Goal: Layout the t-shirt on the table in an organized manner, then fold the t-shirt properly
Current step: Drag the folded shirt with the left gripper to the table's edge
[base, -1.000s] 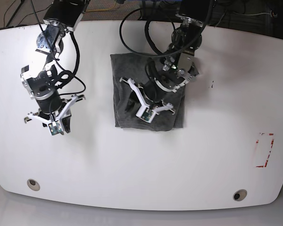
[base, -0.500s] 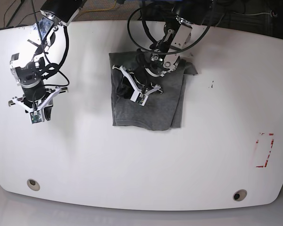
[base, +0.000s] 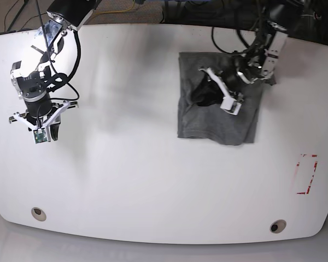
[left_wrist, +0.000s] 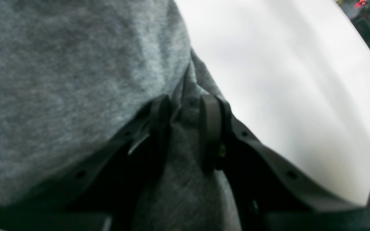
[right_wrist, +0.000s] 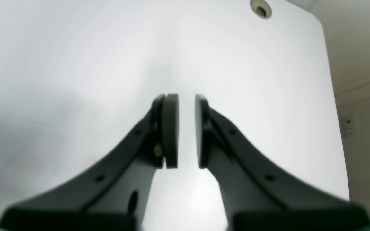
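Observation:
The dark heather-grey t-shirt (base: 216, 117) lies folded into a rough rectangle on the white table (base: 153, 164), right of centre. My left gripper (base: 203, 94) holds the shirt's upper left part. In the left wrist view the left gripper (left_wrist: 185, 128) is shut on a fold of the t-shirt (left_wrist: 75, 64) at its edge, with bare table (left_wrist: 284, 80) beside it. My right gripper (base: 42, 131) hovers over bare table at the far left. In the right wrist view the right gripper (right_wrist: 186, 128) is empty, its jaws nearly together with a narrow gap.
Two round grommet holes (base: 38, 213) (base: 277, 226) sit near the front edge; one also shows in the right wrist view (right_wrist: 261, 9). A red tape mark (base: 306, 174) is at the right. Cables hang behind the table's back edge.
My left gripper has moved right, dragging the t-shirt from the table's middle towards the right. My right arm moved left a second ago and has since held still.

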Action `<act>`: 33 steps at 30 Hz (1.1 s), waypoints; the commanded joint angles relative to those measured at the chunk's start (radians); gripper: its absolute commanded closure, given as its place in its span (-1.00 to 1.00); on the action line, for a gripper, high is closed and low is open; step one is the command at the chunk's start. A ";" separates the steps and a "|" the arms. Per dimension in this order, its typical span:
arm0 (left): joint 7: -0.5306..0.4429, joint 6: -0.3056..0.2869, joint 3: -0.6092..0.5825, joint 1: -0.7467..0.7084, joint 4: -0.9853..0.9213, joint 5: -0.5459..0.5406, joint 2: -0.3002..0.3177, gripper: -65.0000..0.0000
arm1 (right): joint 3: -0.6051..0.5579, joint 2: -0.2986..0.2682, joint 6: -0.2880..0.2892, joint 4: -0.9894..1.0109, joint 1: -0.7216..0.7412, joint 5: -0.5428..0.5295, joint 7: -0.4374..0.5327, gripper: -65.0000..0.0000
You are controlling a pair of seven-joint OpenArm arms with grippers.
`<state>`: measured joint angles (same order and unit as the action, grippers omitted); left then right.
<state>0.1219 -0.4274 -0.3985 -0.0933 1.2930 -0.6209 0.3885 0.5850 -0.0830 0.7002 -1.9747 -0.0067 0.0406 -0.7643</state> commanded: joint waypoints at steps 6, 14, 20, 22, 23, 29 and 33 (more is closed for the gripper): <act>0.134 0.002 0.088 -0.101 0.010 -0.038 0.249 0.53 | -0.003 0.022 -0.002 -0.016 0.014 -0.012 0.024 0.75; 0.140 -0.120 0.232 -0.144 -0.016 -0.034 0.358 0.53 | -0.003 0.052 -0.002 -0.016 -0.003 -0.012 0.024 0.75; 0.135 -0.172 0.263 -0.138 -0.074 -0.035 0.435 0.53 | -0.003 0.064 -0.002 -0.016 -0.011 -0.012 0.024 0.75; 0.134 -0.184 0.280 -0.136 -0.092 -0.035 0.452 0.53 | -0.003 0.064 -0.002 -0.015 -0.022 -0.012 0.024 0.75; 0.134 -0.190 0.295 -0.136 -0.103 -0.035 0.459 0.53 | -0.003 0.064 -0.002 -0.015 -0.028 -0.012 0.024 0.75; 0.134 -0.230 0.384 -0.136 -0.141 -0.029 0.490 0.53 | -0.009 0.064 -0.002 -0.015 -0.042 -0.012 0.024 0.75; 0.134 -0.248 0.441 -0.136 -0.157 0.016 0.496 0.53 | -0.026 0.058 -0.002 -0.015 -0.060 -0.012 0.027 0.75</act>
<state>0.2691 -0.6685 0.0101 -0.2352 1.1332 -0.6147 0.8570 0.5667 -0.0143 0.6998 -1.9732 -0.0708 0.0444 -0.7631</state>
